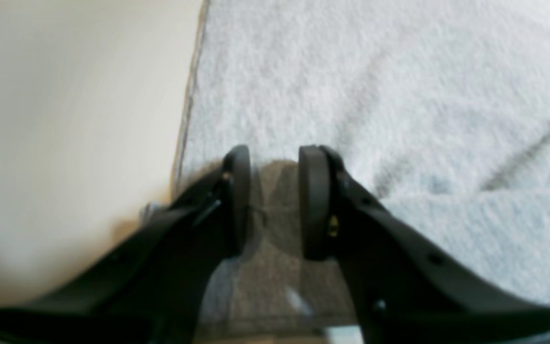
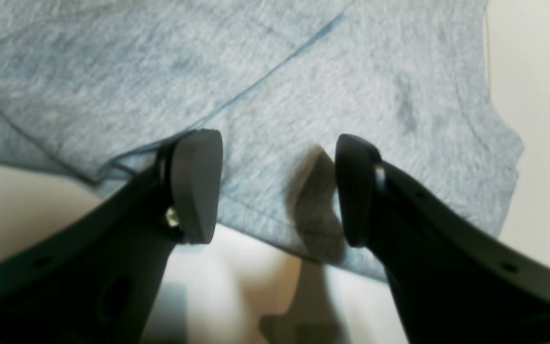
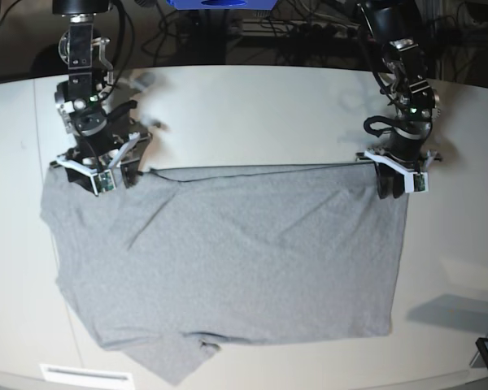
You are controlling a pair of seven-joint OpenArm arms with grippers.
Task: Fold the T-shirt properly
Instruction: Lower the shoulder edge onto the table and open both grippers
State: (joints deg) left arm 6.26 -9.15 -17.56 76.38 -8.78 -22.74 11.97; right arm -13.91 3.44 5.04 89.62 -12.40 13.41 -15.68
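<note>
A: How will the large heather-grey cotton T-shirt [image 3: 228, 260] handle, do you reckon?

B: Soft and light, I'd judge; limp enough to sag and crease wherever it isn't carried, and not slippery; it lies spread flat, plain side up, on the pale cream worktop [image 3: 252, 114], with its far edge stretched in a straight line between the two arms; a few slanting wrinkles run across it.

A: Where would you take hold?

B: At the two ends of that far edge, where the cloth is doubled by a hem and less likely to slide out; both arms are already there.

A: And the right gripper [image 2: 277, 191]?

B: Its jaws stand well apart over the shirt's corner; grey cloth and bare worktop show between them; nothing looks pinched.

A: The left gripper [image 1: 274, 203]?

B: Narrower, yet a clear gap remains; it sits at the shirt's opposite far corner, just inside the side edge; shadowed cloth fills the gap, and whether any fold is caught I cannot tell.
</note>
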